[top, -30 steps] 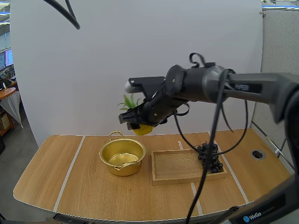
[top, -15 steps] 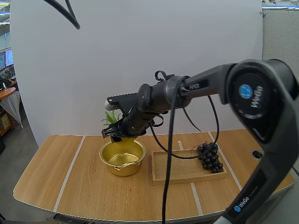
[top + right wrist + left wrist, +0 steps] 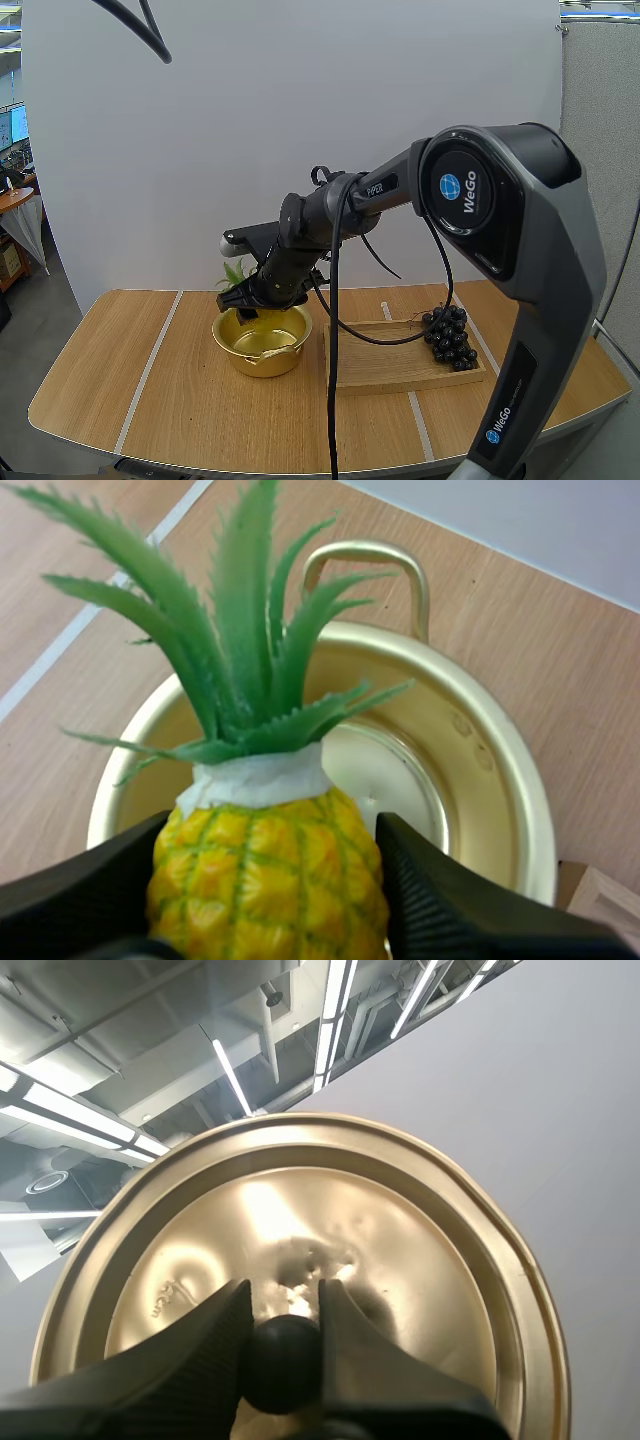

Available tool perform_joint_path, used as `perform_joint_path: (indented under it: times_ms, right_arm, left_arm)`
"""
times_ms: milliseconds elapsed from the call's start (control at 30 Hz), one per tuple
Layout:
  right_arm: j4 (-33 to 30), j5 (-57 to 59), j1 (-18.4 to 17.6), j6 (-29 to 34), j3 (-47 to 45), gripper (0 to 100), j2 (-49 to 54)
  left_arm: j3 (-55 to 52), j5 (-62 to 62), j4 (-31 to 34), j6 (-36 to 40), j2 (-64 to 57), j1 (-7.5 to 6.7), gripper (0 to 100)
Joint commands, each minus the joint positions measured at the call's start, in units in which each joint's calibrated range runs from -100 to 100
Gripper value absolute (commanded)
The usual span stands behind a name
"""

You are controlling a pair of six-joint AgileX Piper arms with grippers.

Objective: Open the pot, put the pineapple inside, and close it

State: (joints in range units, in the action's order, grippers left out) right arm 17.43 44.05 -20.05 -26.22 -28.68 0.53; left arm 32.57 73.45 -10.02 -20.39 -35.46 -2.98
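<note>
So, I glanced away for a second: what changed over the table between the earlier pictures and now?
The right end effector, shut on the pineapple, swung left and down from higher up toward the tray to just over the open pot. Nothing was released. The pot, tray and grapes stayed put.

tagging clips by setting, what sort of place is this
Probably a robot test bench, not a kitchen: a wooden table with a pot, a tray of grapes, and the right gripper holding a pineapple.
</note>
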Motion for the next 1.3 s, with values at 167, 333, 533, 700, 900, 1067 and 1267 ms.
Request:
perform_joint_path:
  times_ms: [167,333,533,700,900,1067,1267]
  right_arm:
    - [-4.1,0.1,-0.1,2.6,0.4,0,-4.8]
    - [-4.3,-1.1,-0.1,2.6,0.4,0,-7.1]
    - [-4.5,-2.1,-0.1,2.7,0.4,0,-7.9]
    - [-3.3,-2.1,-0.1,2.7,0.4,0,-8.5]
    - [-3.2,-0.6,-0.1,2.7,0.4,60,-8.6]
    - [-3.2,-0.8,-0.1,2.7,0.4,100,-8.6]
    - [-3.1,-1.1,-0.1,2.7,0.4,100,-5.7]
  left_arm:
    - [0.4,-2.2,0.0,0.6,-0.3,-0.17,0]
    - [0.4,-2.2,0.0,0.6,-0.3,-0.17,0]
    - [0.4,-2.2,0.0,0.6,-0.3,-0.17,0]
    - [0.4,-2.2,0.0,0.6,-0.3,-0.17,0]
    - [0.4,-2.2,0.0,0.6,-0.3,-0.17,0]
    - [0.4,-2.2,0.0,0.6,-0.3,-0.17,0]
    - [0.4,-2.2,0.0,0.6,-0.3,-0.17,0]
